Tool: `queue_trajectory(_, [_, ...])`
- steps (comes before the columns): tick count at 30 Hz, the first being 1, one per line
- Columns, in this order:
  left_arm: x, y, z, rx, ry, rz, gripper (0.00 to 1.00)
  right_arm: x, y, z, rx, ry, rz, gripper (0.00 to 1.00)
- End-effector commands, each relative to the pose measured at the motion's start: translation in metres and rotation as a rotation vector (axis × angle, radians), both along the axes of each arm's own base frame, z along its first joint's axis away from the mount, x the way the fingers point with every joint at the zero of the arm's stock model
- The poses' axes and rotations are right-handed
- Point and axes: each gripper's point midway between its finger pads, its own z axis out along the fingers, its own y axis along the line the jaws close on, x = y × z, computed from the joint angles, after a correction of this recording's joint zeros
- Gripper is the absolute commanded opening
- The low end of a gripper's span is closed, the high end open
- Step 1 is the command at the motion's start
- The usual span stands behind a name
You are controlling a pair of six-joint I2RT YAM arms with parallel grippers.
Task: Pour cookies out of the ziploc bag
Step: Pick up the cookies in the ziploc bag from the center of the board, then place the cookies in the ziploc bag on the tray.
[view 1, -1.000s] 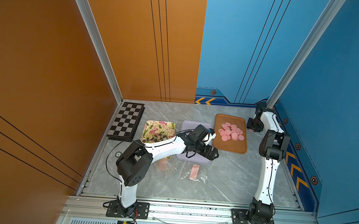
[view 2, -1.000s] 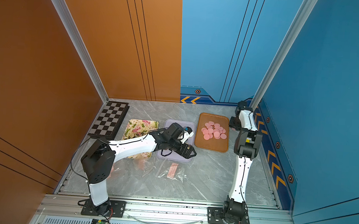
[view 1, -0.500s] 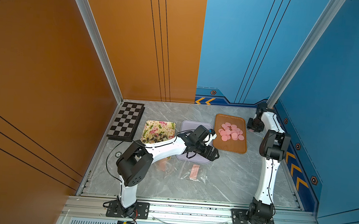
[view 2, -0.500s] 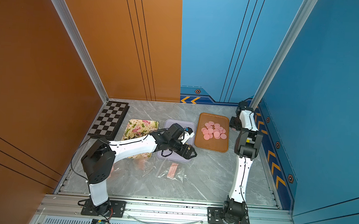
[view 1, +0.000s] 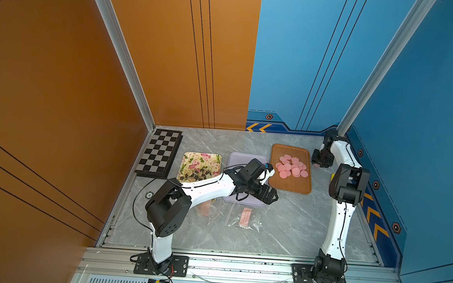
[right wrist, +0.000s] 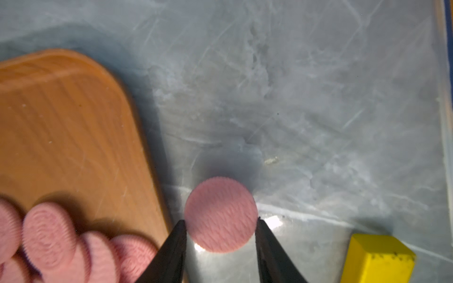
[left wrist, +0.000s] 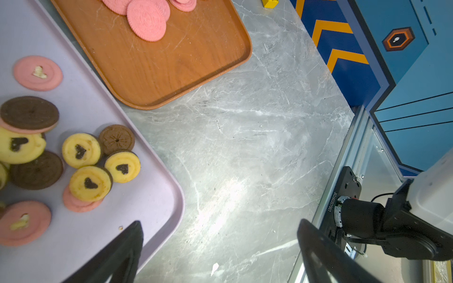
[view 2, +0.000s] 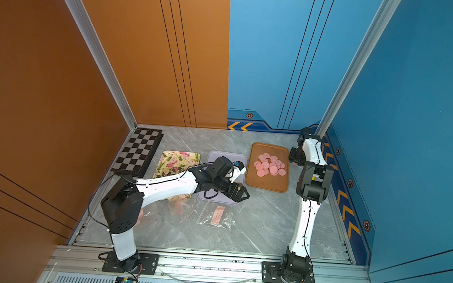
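Mostly the left arm [view 1: 205, 187] hides the lilac tray [view 1: 248, 157] next to the wooden tray [view 1: 290, 186] in both top views. Its cookies [left wrist: 83, 149], brown, yellow-ringed and pink rounds, show only in the left wrist view, and several are cut off at the picture's edge. The right wrist view is blurred, and from above the right fingers [right wrist: 171, 250] are lost under their own wrist. They close on the rim of one pink disc [right wrist: 220, 214] from both sides, and it sits over bare worktop [right wrist: 318, 110] just off the wooden tray's long edge. A yellow block [right wrist: 377, 259] lies close by, on the side away from that tray. The left fingers [left wrist: 122, 252] are spread wide and hold nothing, one above the lilac tray's corner and one above open marble. More pink discs [view 1: 291, 167] are heaped on the wooden tray. A clear ziploc bag [view 1: 241, 218] lies flat on the worktop off the lilac tray's near edge, and a second one is partly under the left arm. Marble is open off the wooden tray's near corner, and a wide stretch separates that tray from the blue wall [view 1: 423, 161].
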Motion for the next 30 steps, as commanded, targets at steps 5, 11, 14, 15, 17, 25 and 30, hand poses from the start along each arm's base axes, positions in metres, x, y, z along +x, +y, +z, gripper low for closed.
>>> queue_trajectory(5, [-0.011,0.004,0.018,-0.013,-0.034,0.006,0.98,-0.018,0.036,0.045,0.027,-0.055,0.06,0.45])
queue_trajectory(11, [-0.02,0.008,0.031,-0.014,-0.079,0.014,0.98,-0.032,0.076,0.058,0.07,-0.079,0.115,0.45])
queue_trajectory(14, [-0.024,0.014,0.033,-0.007,-0.095,0.029,0.98,-0.037,0.099,0.058,0.083,-0.074,0.154,0.45])
queue_trajectory(15, [-0.025,0.016,0.034,-0.006,-0.098,0.034,0.98,-0.038,0.106,0.057,0.086,-0.073,0.165,0.45])
queue_trajectory(17, [-0.03,0.021,0.036,-0.003,-0.109,0.042,0.98,-0.038,0.123,0.054,0.091,-0.073,0.189,0.45])
queue_trajectory(25, [-0.047,0.042,0.044,0.002,-0.14,0.073,0.98,-0.041,0.149,0.049,0.063,-0.066,0.22,0.6])
queue_trajectory(30, [-0.053,0.052,0.046,0.012,-0.166,0.089,0.98,-0.056,0.147,0.064,0.045,-0.084,0.223,0.65])
